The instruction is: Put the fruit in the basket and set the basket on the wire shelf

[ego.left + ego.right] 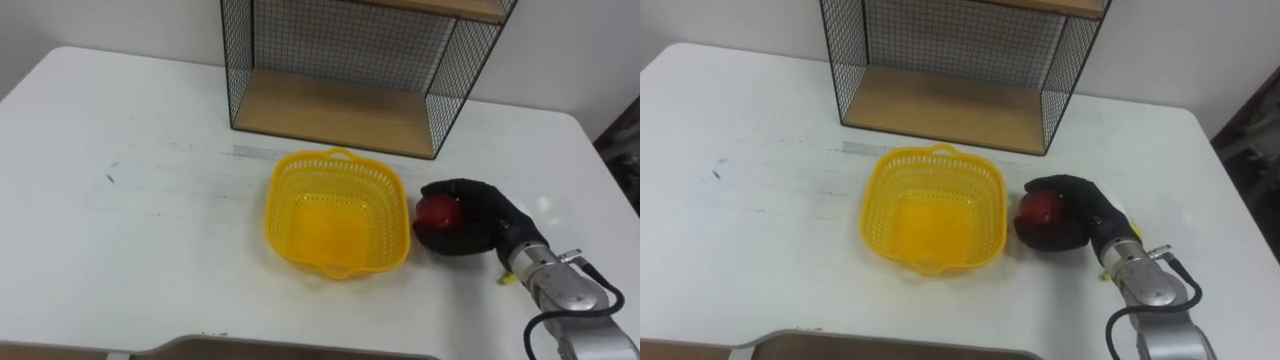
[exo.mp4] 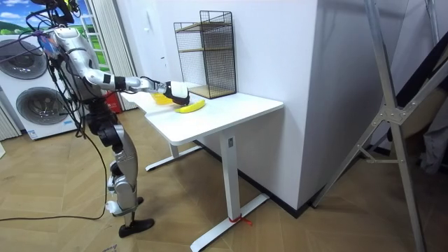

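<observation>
A white counter [image 1: 150, 220] carries everything. At its centre sits one yellow basket [image 1: 335, 212] of latticed plastic, upright, its bare bottom showing and a small handle tab at its 12 o'clock and 6 o'clock rims. At 12 o'clock from the basket, a little apart from it, stands one black wire shelf [image 1: 300, 105] with its open side facing the robot. Its lower wooden board is bare, and the edge of a second board shows above. Nothing lies between the basket and the shelf's open front.

The task's fruit is outside the basket. One red apple [image 1: 438, 212] rests at 3 o'clock from the basket, just beside its rim, down at counter level. The right hand [image 1: 482, 218] reaches in from 4 o'clock, its forearm stretched low over the counter. Its dark fingers are around the far and near sides of the apple, still closing on it, so that only the side facing the basket shows red.

In the room view, one banana [image 2: 190, 106] lies on the counter just beside that hand, towards the room view's right. The robot stands upright at the counter's end on the room view's left, right arm held out level, with a washing machine [image 2: 35, 105] behind it.
</observation>
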You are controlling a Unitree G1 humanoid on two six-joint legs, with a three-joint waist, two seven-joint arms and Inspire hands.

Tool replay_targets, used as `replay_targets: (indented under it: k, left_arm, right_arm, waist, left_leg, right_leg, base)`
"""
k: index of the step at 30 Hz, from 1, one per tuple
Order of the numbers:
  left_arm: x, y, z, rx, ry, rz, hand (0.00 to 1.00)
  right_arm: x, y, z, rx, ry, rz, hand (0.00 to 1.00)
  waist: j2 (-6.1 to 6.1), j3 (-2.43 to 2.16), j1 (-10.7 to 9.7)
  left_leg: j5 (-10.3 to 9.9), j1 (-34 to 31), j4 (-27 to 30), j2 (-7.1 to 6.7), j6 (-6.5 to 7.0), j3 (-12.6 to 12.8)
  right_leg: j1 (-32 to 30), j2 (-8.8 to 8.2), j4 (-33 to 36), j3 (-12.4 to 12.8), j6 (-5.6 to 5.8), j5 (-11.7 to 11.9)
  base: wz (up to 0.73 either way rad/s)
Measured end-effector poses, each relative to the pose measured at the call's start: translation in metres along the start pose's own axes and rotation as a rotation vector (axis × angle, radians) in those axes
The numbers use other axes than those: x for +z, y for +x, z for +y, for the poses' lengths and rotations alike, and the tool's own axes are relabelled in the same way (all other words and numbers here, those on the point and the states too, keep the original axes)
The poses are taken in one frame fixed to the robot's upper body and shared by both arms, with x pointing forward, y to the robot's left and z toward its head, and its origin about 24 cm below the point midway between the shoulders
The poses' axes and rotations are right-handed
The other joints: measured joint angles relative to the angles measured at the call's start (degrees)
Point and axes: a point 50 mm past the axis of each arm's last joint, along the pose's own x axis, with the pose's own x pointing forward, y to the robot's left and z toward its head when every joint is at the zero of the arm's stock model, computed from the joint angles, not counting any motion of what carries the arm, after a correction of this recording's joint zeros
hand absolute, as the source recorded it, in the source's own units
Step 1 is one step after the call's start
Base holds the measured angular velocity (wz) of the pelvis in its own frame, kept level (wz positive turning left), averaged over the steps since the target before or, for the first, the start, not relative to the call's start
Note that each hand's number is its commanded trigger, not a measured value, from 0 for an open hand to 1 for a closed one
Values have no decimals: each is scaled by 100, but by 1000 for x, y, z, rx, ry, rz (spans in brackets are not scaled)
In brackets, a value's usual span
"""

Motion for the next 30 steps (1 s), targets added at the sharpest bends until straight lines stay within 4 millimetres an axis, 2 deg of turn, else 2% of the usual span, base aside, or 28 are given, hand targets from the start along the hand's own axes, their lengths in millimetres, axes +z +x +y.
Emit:
replay_targets:
  k: [10,22,27,30]
  left_arm:
    - [0,0,0,-2,0,0,0]
    - [-4,-1,-2,-5,6,10,0]
    - [-9,-2,-4,-7,4,22,0]
    - [-11,-2,-5,-10,3,32,0]
  right_arm:
    - [-1,0,-1,-9,2,3,100]
    - [-3,3,-8,-84,118,6,100]
    - [-5,-1,-22,-187,296,-22,100]
    - [-2,-2,-26,-232,372,-45,100]
  waist:
    - [42,-9,1]
    - [143,-13,-23]
    - [252,-40,-35]
    - [240,-43,-130]
  left_leg:
    - [0,-1,15,0,0,1]
    - [0,11,40,-2,0,-6]
    - [0,84,27,0,0,-5]
    - [0,104,-7,3,-1,-2]
  right_leg:
    - [4,0,4,-1,0,0]
    - [18,2,9,23,-1,1]
    - [54,2,12,23,-2,1]
    - [93,-4,3,17,-2,-1]
  base:
    - [0]
    - [0]
    - [0]
    - [0]
